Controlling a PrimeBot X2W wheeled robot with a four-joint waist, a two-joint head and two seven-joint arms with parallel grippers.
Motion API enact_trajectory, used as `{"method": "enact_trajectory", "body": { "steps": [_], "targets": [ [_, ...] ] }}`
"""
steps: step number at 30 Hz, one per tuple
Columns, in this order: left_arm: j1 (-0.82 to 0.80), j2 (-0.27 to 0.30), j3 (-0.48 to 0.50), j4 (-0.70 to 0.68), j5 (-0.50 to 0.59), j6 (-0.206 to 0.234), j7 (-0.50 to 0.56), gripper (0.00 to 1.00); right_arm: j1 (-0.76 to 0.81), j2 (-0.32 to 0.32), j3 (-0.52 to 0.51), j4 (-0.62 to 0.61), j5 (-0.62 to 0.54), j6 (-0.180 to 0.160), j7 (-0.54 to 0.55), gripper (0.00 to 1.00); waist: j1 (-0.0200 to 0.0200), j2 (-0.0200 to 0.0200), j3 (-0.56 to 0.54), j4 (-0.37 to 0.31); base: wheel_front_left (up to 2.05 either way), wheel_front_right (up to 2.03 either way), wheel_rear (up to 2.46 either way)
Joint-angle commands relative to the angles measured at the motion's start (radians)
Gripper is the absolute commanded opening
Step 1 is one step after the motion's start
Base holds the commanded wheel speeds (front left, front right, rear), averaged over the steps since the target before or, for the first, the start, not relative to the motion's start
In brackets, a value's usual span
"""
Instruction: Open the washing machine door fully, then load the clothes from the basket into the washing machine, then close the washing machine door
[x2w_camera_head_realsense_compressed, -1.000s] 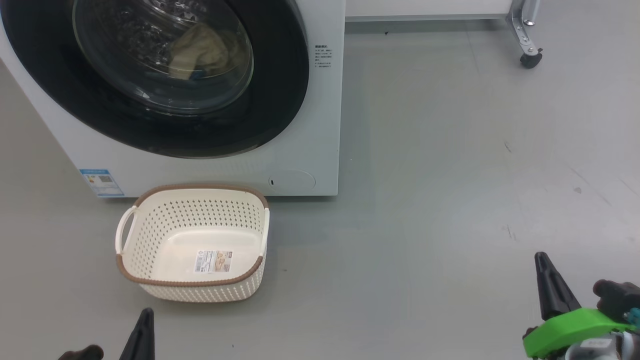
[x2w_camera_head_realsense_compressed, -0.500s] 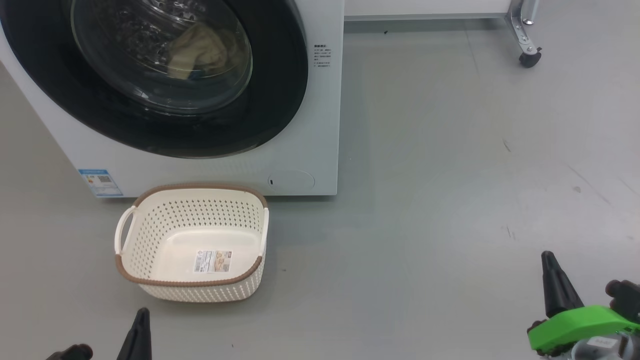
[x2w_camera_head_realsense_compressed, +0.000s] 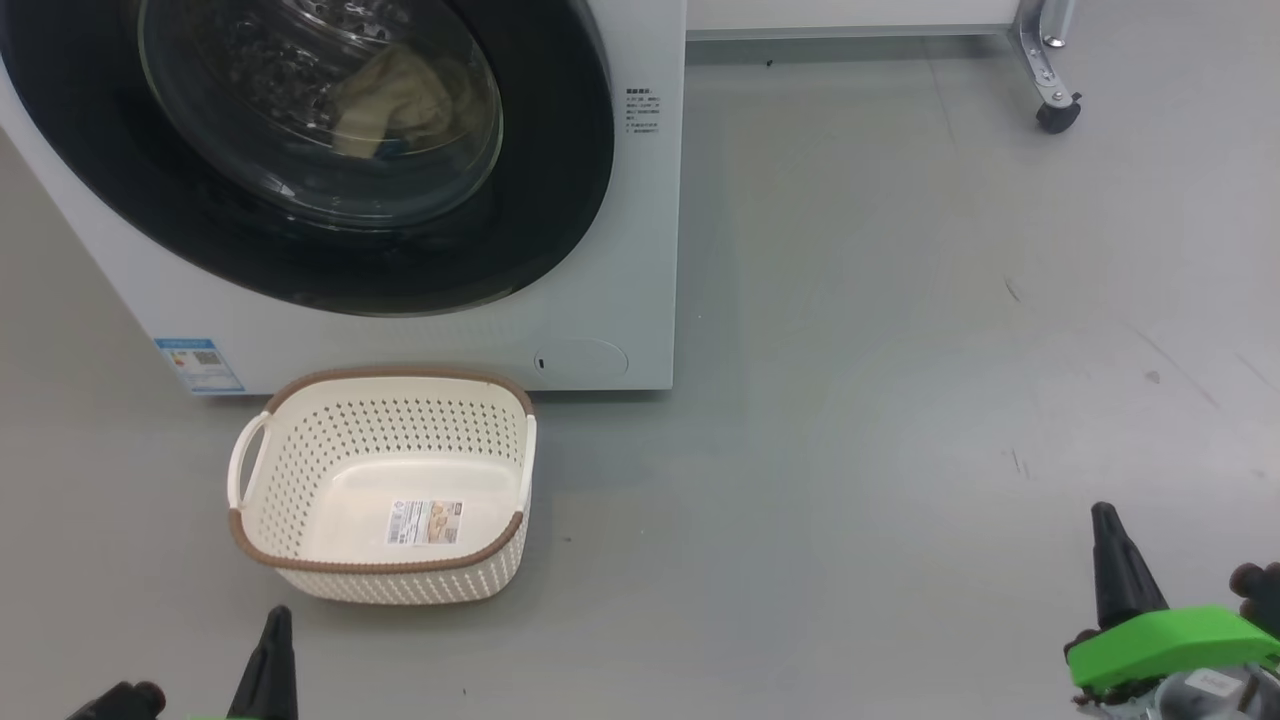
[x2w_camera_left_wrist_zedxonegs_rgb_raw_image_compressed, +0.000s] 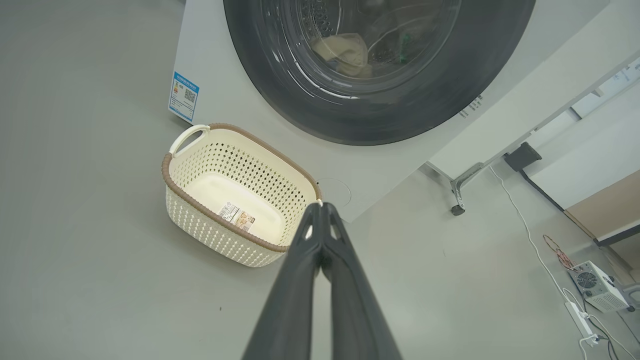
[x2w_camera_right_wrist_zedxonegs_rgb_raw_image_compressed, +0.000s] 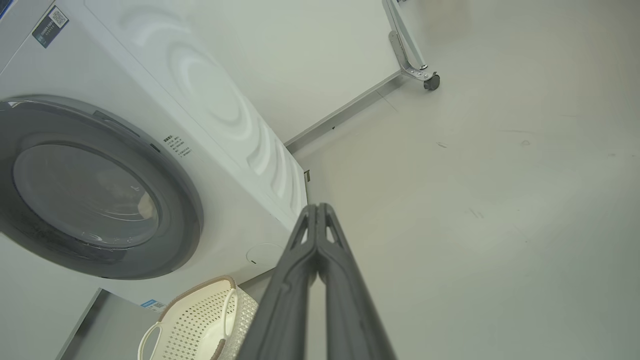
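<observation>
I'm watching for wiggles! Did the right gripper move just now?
Yes. The right gripper slid slightly to the right, farther from the dark floor scuff.

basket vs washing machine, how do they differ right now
The basket is empty, with just a label on its bottom; the washing machine holds the clothes. The basket is open on top; the washing machine door is shut. The basket is small and perforated, with a brown rim; the washing machine is big and smooth-fronted. Both are pale and stand on the grey floor.
</observation>
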Motion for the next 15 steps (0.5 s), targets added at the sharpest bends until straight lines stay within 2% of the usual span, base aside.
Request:
{"method": "enact_trajectory", "body": {
  "steps": [1, 15],
  "targets": [
    [-0.047, 0.007, 0.023, -0.034, -0.022, 0.0, 0.006, 0.0, -0.061, -0.011, 0.007, -0.039, 0.027, -0.001, 0.008, 0.0, -0.0001, 0.0, 0.0, 0.0, 0.0, 0.0, 0.0],
    [-0.064, -0.005, 0.045, -0.039, -0.159, 0.0, 0.046, 0.0, -0.07, -0.013, 0.011, -0.048, 0.188, -0.001, 0.05, 0.0, -0.0001, 0.0, 0.001, -0.002, 0.0, 0.0, 0.0]
  ]
}}
